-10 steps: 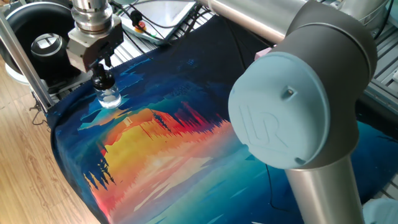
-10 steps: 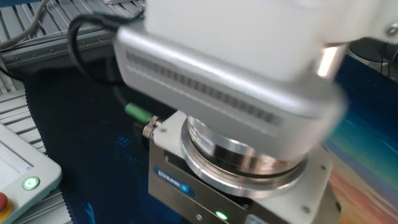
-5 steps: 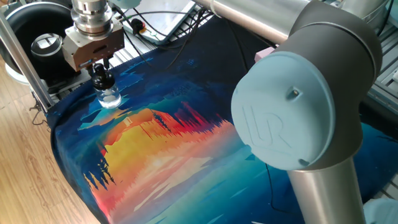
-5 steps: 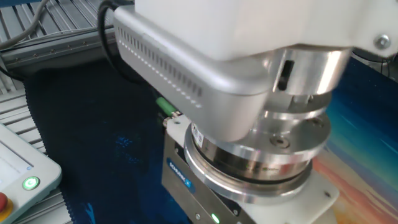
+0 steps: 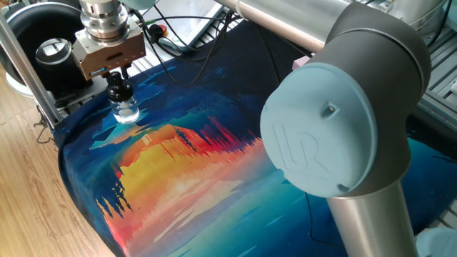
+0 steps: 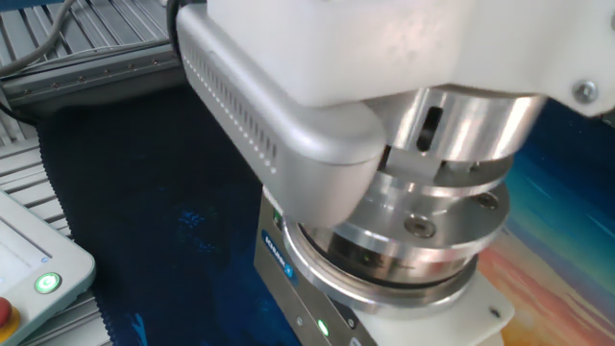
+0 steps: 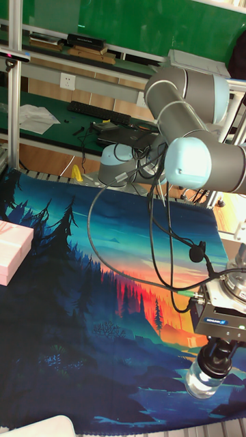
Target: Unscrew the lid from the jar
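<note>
1. The hand remains closed on the lid of the jar.
2. The jar stands on the worktop mat's edge.
3. The wrist has rotated since the earlier frame.

Table carrying a sunset-forest printed cloth spreading over most of its top, the jar standing on the cloth near one corner, a pink gift box lying at the cloth's opposite edge

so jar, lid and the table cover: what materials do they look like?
Jar: clear glass by the look, see-through with bright glints.
Lid: black, likely plastic, mostly hidden between the gripper fingers.
Table cover: printed cloth or mat, matte landscape print; can't tell which.
</note>
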`<state>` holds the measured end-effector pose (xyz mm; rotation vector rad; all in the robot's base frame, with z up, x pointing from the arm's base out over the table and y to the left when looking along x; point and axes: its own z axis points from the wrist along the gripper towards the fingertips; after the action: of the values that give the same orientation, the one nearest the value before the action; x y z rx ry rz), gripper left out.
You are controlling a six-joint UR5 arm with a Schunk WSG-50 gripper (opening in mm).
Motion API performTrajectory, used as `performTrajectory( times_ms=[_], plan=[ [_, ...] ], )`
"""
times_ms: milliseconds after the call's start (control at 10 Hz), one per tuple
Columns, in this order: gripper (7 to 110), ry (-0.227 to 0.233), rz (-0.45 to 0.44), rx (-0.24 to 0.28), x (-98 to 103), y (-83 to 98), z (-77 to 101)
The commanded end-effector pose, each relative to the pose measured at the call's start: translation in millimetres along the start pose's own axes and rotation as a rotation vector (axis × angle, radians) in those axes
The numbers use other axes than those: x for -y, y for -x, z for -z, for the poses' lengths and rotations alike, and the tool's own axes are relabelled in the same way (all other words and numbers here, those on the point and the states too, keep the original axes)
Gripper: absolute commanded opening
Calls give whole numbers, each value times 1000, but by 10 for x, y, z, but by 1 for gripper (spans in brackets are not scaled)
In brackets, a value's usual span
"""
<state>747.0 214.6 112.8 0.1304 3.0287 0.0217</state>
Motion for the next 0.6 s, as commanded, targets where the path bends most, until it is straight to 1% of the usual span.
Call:
performTrajectory(
  times_ms=[0, 200, 300, 500],
  plan=[
    [22, 1, -37, -10, -77, 21, 44],
    [22, 1, -31, -10, -108, 33, 18],
    [22, -1, -11, -18, -119, 6, -2],
    [22, -39, 42, -22, -33, -5, -81]
  ],
)
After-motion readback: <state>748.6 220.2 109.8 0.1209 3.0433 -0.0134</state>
